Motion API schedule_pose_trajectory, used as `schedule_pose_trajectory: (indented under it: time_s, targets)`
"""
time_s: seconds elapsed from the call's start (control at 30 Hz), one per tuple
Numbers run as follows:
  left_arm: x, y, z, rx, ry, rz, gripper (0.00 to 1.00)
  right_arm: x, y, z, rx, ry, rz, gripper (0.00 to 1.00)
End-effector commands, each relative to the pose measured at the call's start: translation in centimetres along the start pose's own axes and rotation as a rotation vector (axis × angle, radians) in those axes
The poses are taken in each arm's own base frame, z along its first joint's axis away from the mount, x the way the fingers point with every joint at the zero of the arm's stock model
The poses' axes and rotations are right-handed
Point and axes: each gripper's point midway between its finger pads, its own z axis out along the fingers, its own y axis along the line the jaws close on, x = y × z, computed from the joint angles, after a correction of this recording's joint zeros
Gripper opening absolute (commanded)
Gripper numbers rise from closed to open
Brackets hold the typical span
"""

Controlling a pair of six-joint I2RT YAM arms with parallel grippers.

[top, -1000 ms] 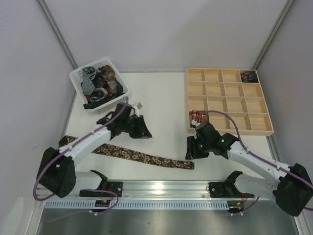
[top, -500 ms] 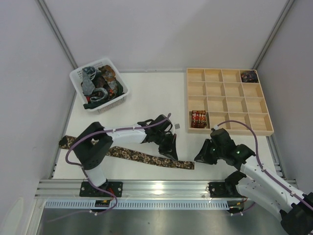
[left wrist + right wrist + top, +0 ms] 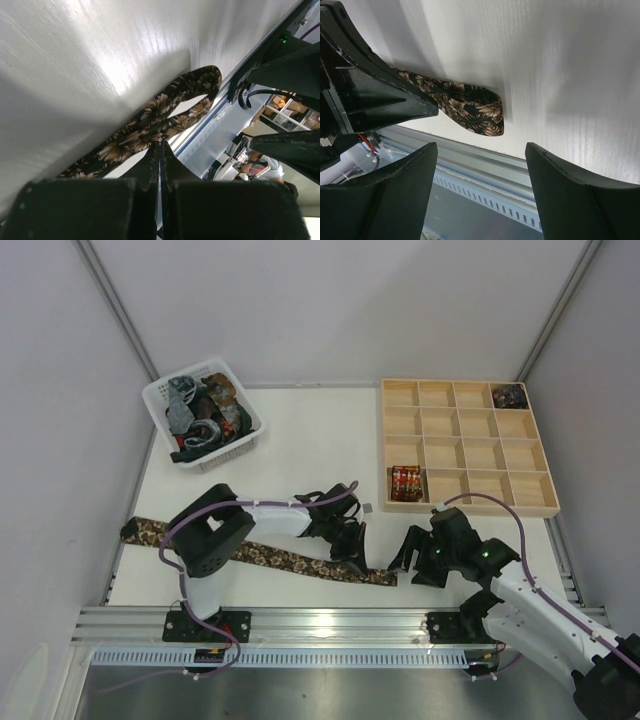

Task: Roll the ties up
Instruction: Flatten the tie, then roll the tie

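A dark brown tie (image 3: 260, 555) with tan flowers lies flat along the table's near edge, its right end (image 3: 482, 112) near the rail. My left gripper (image 3: 350, 543) is shut, and its joined tips (image 3: 160, 144) touch the tie (image 3: 150, 120) a little short of that end; no fabric shows between them. To the right of the tie's end, my right gripper (image 3: 412, 560) stands open. In the right wrist view the end lies just beyond the wide gap of that gripper (image 3: 480, 150), and nothing is between the fingers. Rolled ties sit in the wooden tray, one red (image 3: 405, 481) and one dark (image 3: 510, 395).
A white basket (image 3: 155, 395) with several loose ties stands at the back left. The wooden tray (image 3: 470, 510) of square compartments fills the right side. A metal rail (image 3: 330, 625) runs along the near edge, close to both grippers.
My left arm swung from the basket down to the tie's right end, and its gripper shut. My right gripper moved only a little beside the tie's end and opened wide.
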Motion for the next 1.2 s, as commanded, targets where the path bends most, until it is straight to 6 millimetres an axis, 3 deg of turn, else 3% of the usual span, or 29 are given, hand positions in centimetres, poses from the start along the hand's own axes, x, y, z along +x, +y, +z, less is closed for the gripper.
schedule_pose_trajectory:
  time_s: [0.0, 0.3, 0.8, 1.1, 1.17]
  targets:
    - [-1.0, -1.5, 0.5, 0.047, -0.007, 0.021, 0.00, -0.3, 0.5, 0.5, -0.030, -0.001, -0.014, 0.78]
    - [-0.7, 0.2, 1.4, 0.017, 0.016, -0.007, 0.00, -0.3, -0.1, 2.4, -0.042, 0.016, -0.050, 0.70]
    - [-0.3, 1.4, 1.6, -0.008, 0.035, -0.040, 0.00, 0.0, 1.2, 3.9, -0.136, 0.070, -0.130, 0.55]
    - [-0.2, 2.0, 1.7, -0.022, 0.043, -0.046, 0.01, -0.4, 2.9, 3.2, -0.185, 0.074, -0.154, 0.28]
    - [-0.3, 1.9, 1.7, -0.020, 0.042, -0.043, 0.00, -0.5, 3.2, 3.0, -0.187, 0.076, -0.159, 0.25]
